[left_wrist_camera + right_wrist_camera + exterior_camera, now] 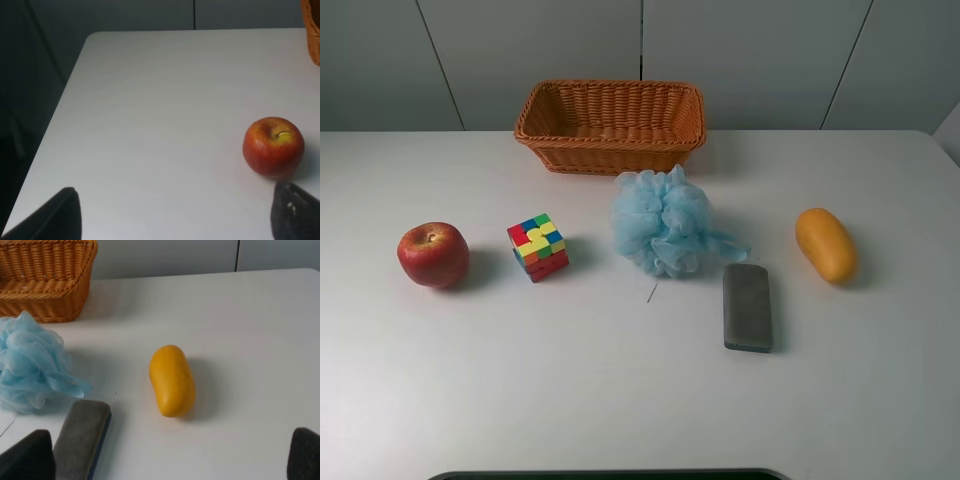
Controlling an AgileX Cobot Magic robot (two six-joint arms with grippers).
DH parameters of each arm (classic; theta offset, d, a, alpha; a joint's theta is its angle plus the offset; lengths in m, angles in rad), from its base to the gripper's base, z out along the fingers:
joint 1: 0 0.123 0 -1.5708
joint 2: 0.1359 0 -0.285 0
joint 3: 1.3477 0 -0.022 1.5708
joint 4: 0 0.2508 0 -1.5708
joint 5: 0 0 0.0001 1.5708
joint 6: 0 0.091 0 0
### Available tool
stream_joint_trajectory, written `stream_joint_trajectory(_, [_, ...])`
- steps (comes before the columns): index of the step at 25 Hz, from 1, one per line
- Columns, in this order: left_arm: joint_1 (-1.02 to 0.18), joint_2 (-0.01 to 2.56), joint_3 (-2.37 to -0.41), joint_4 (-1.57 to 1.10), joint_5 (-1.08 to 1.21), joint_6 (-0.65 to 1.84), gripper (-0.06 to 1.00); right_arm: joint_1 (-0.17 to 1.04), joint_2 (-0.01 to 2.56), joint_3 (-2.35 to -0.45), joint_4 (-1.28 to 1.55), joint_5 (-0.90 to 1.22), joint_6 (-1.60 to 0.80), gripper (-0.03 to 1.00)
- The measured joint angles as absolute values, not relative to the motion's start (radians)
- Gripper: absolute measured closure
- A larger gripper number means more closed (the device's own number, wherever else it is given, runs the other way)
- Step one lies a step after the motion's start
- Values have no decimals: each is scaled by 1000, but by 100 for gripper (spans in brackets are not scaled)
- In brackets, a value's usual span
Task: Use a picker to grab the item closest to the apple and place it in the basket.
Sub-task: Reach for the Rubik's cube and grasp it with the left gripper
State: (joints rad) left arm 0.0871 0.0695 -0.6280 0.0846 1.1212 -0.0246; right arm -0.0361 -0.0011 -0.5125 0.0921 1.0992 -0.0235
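A red apple (433, 254) sits at the left of the white table; it also shows in the left wrist view (273, 147). A multicoloured puzzle cube (538, 247) stands just right of it, the nearest item to the apple. A woven orange basket (610, 150) stands empty at the back centre. Neither gripper shows in the exterior high view. My left gripper (180, 220) is open and empty, its dark fingertips (62, 215) wide apart, well above the table. My right gripper (167, 460) is open and empty, well above the table. The cube is out of both wrist views.
A light blue bath pouf (663, 222) lies in front of the basket. A grey eraser block (748, 306) lies right of it, and a yellow mango (825, 244) further right. In the right wrist view the mango (172, 380), block (82, 437), pouf (32, 362) and basket (45, 280) show.
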Motion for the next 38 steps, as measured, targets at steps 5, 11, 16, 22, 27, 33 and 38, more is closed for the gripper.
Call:
stream_joint_trajectory(5, [87, 322, -760, 93, 1134, -25, 22, -36, -1, -513, 92, 1099, -24, 27])
stream_joint_trajectory(11, [61, 632, -881, 75, 1123, 0, 22, -36, -1, -513, 92, 1099, -24, 27])
stream_joint_trajectory(16, [-66, 892, -972, 70, 1088, 26, 22, -36, -1, -513, 92, 1099, -24, 27])
stream_joint_trajectory(22, [-207, 1219, -1082, 53, 1034, 74, 22, -36, -1, -513, 92, 1099, -24, 27])
stream_joint_trajectory(27, [-309, 1455, -1146, 40, 965, 110, 22, -36, -1, -513, 92, 1099, -24, 27])
stream_joint_trajectory(33, [-404, 1690, -1255, 32, 936, 210, 22, -36, -1, -513, 92, 1099, -24, 27])
stream_joint_trajectory(38, [-460, 1850, -1350, 28, 925, 275, 22, -36, -1, -513, 92, 1099, -24, 27])
